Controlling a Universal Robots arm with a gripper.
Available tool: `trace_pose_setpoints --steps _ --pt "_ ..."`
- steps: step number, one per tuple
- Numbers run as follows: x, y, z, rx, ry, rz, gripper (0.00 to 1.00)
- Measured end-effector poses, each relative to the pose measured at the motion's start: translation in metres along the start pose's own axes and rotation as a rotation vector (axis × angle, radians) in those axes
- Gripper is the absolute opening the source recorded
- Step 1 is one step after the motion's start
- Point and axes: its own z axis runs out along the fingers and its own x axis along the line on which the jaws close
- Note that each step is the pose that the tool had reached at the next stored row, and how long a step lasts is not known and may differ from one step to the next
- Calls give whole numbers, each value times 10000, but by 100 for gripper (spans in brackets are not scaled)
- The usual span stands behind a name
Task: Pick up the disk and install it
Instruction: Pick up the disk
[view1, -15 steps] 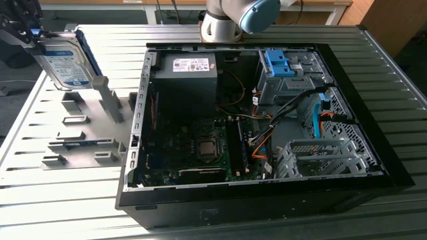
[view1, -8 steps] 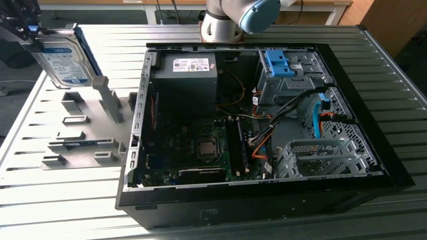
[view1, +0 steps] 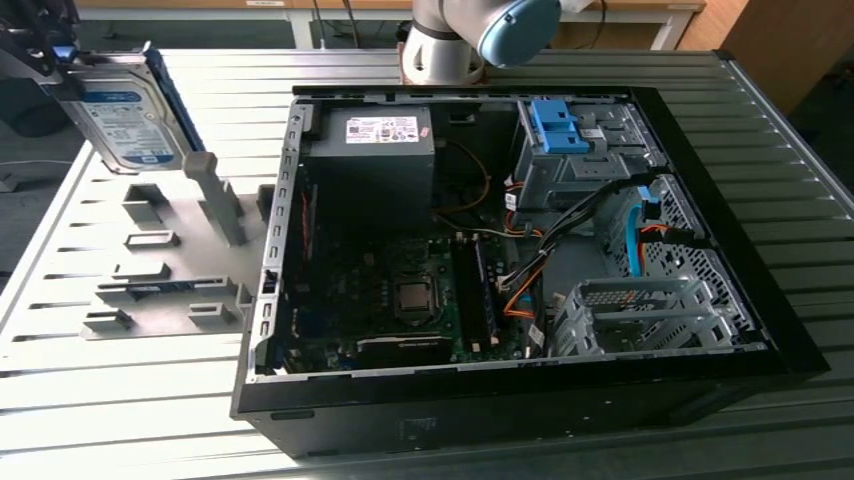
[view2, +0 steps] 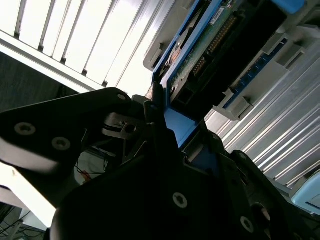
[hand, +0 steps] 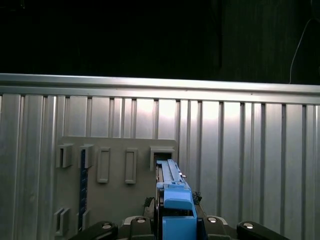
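Closest to the camera, the gripper (hand: 176, 225) is clamped on the blue frame of the disk (hand: 171, 177). In the exterior view the disk hangs in the air above the grey holder plate (view1: 187, 255), at that view's left, well apart from the open computer case (view1: 441, 425). I judge the picking is done and the installing is not. I count one disk, one gripper, one case, and one bare blue bracket (view1: 558, 125) inside it.

One disk (view1: 127, 115), one gripper (hand: 176, 225), one open computer case (view1: 534, 415), one grey fixture plate (hand: 115, 205).
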Motion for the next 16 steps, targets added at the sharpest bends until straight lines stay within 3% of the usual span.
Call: trace_pose_setpoints --steps 16 --pt "-5 2 -100 0 0 0 37"
